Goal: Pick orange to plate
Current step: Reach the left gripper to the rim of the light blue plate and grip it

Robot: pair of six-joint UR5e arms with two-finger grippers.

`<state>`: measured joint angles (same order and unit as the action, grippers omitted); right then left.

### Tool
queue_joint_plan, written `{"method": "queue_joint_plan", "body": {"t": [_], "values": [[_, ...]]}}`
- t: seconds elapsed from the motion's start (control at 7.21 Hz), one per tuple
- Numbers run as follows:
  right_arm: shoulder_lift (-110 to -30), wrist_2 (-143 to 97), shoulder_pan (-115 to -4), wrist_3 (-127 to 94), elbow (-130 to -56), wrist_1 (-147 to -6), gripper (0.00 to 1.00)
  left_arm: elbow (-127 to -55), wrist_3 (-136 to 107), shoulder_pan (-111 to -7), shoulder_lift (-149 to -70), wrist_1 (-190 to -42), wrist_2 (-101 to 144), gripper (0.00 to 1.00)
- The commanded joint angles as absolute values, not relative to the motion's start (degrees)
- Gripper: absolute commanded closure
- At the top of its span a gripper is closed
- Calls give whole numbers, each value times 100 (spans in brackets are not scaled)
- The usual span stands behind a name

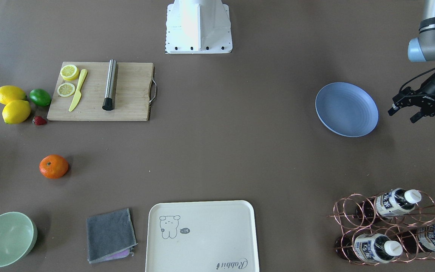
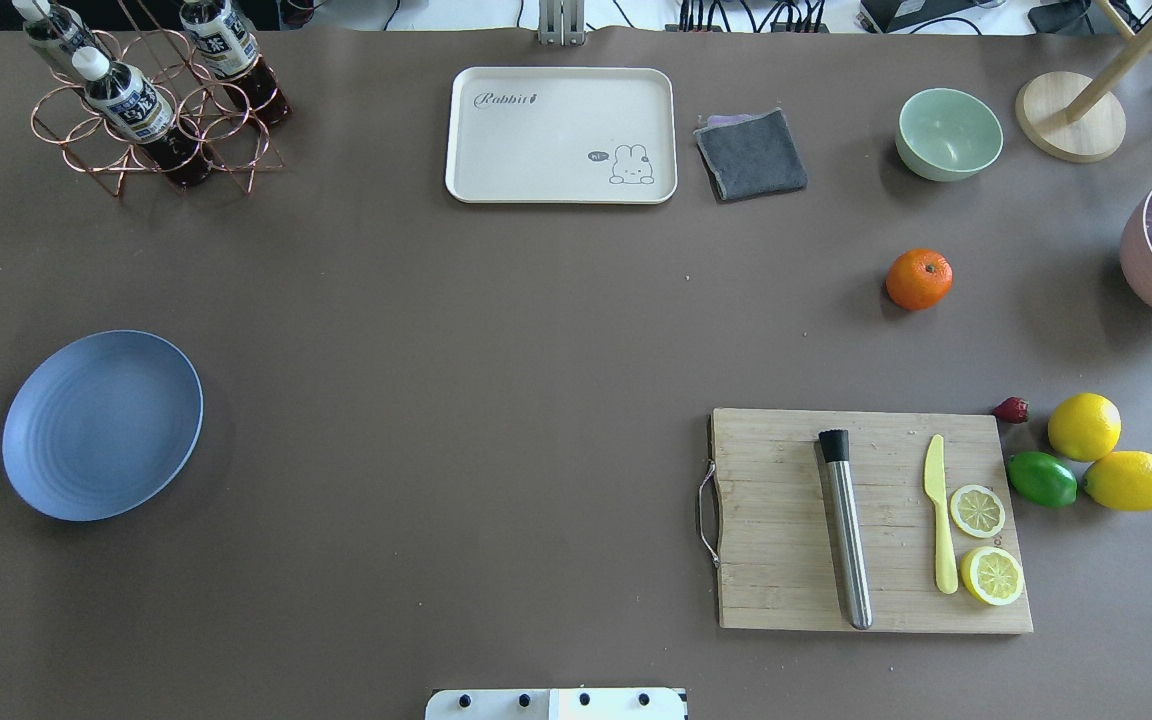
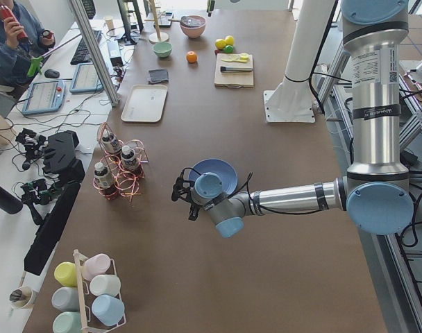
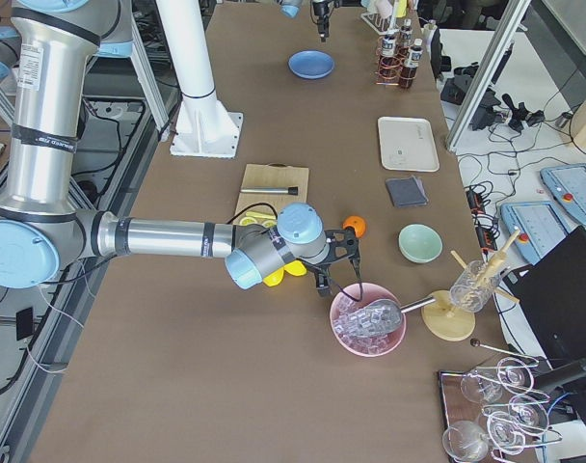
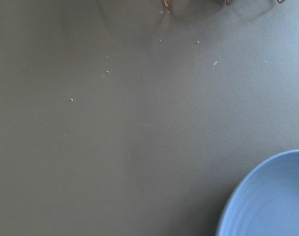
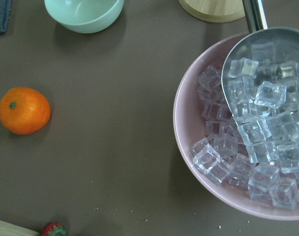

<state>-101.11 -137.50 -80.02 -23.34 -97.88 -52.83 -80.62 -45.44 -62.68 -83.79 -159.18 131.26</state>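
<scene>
Nothing of the task is seen to be done yet. The orange [image 2: 919,279] is found lying on the bare brown table, touched by neither gripper, between the pale green bowl [image 2: 948,133] and the wooden cutting board [image 2: 786,520], on the robot's right-hand side. The periwinkle-blue plate [image 2: 101,425] is set well apart from it, across the table on the robot's left-hand side, and nothing is held in it. The left gripper [image 1: 402,115] is seen just beside the plate's outer edge in the front-facing view, its fingers spread and nothing held between them; only a corner of the plate and bare table are caught by its wrist camera. The right gripper [image 4: 337,280] is shown only in the side view from the robot's right, poised near the pink bowl of ice cubes [image 6: 181,105], and its fingers are spread. From its wrist camera the orange is seen off to one side, clear of the bowl, with a strawberry [image 6: 52,229] near the lower edge. The whole job is judged to be left: the fruit must be reached, most readily by the nearer right arm, then grasped, lifted, carried across and released on the plate.
</scene>
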Motion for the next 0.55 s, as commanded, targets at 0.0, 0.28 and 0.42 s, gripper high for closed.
{"method": "queue_joint_plan", "body": {"t": [0.0, 0.28, 0.42], "values": [[-10142, -13694, -7998, -2320, -9791, -5273, 0, -7946, -5122, -5646, -8446, -16363, 12572, 3], [-10143, -13614, -7998, -2312, -9791, -5273, 0, -7884, -5212, -5564, -8446, -16584, 12524, 14], [-10143, -13614, -7998, -2312, -9791, -5273, 0, -7884, -5195, -5563, -8429, -16602, 12542, 33]]}}
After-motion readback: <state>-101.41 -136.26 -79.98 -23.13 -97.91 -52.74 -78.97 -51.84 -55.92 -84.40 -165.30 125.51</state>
